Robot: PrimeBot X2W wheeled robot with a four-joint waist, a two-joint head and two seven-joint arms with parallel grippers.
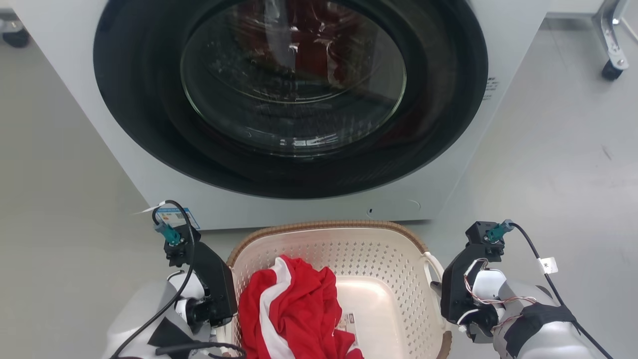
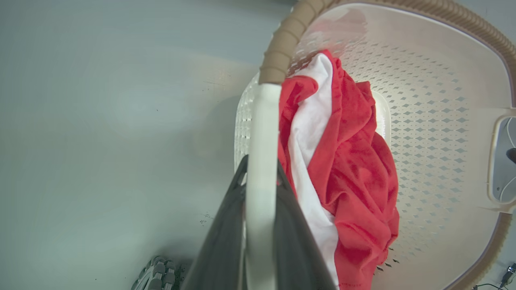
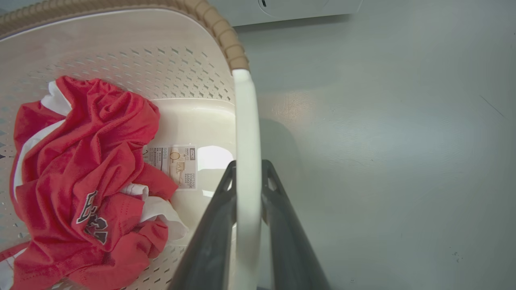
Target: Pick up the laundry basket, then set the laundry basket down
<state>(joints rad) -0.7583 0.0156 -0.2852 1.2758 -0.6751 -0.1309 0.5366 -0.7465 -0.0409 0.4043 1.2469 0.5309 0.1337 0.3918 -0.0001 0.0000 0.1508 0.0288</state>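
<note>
- Left gripper (image 2: 260, 173) sits at the basket's 9 o'clock side. In the left wrist view its two dark fingers pinch the white left loop handle (image 2: 264, 121), one finger on each face of it.
- Laundry basket (image 1: 349, 249) is at 6 o'clock in the head view, directly in front of the washing machine (image 1: 60, 75), whose round glass door (image 1: 294, 80) is at 12 o'clock. I cannot tell whether the basket's base touches the grey floor (image 1: 548, 149).
- A red and white garment (image 1: 294, 304) is bunched in the basket's 8 o'clock part, against the left wall. A small label (image 3: 175, 165) on the basket floor is partly covered by it.
- Right gripper (image 3: 248, 169) sits at the basket's 3 o'clock side. Its fingers clamp the white right loop handle (image 3: 246, 121), just below the brown rim (image 3: 225, 40).
</note>
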